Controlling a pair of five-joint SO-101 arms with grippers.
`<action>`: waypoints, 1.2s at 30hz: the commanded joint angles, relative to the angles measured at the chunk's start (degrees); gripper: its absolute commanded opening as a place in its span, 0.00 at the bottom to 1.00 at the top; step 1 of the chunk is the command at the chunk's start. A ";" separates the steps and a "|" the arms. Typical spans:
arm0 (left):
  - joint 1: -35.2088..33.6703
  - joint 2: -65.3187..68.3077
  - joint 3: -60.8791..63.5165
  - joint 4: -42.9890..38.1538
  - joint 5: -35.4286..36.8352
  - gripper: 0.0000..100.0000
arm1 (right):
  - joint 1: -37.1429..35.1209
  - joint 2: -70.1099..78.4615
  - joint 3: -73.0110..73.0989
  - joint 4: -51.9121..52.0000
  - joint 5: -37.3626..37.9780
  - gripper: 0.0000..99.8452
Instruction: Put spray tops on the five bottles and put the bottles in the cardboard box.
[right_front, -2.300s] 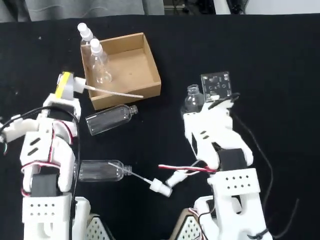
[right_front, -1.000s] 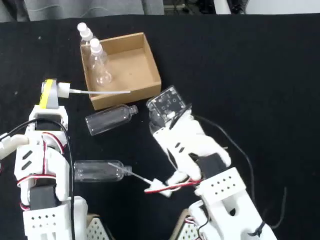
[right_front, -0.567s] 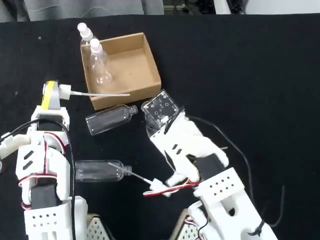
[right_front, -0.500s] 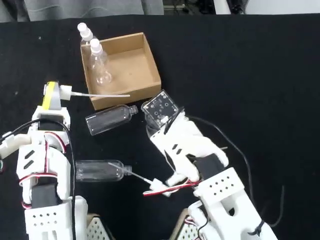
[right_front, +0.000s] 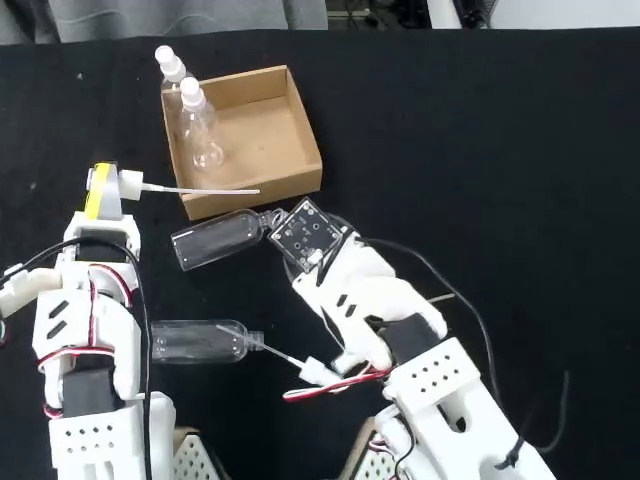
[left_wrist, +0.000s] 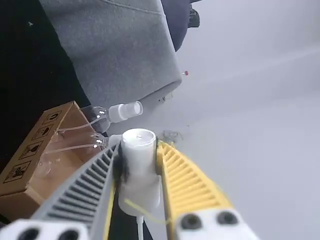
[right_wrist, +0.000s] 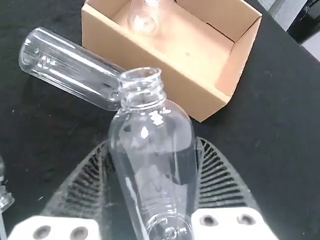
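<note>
The left gripper hovers left of the cardboard box, its fingers clamped on a spray top whose tube reaches along the box's front wall. Two capped bottles stand at the box's far left corner. An uncapped bottle lies on the tabletop before the box. Beside its neck, the right gripper has its fingers clamped around an open-necked bottle.
</note>
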 joint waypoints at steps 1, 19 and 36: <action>-0.13 -0.62 -0.48 -0.88 -1.49 0.03 | -1.05 -2.15 -0.48 -1.85 0.44 0.08; 4.70 -0.70 -6.20 9.85 -6.15 0.03 | -1.05 -2.15 0.22 -1.93 3.96 0.08; 8.22 -0.70 -5.32 9.67 -7.65 0.03 | -1.23 -2.15 0.40 -1.93 4.04 0.08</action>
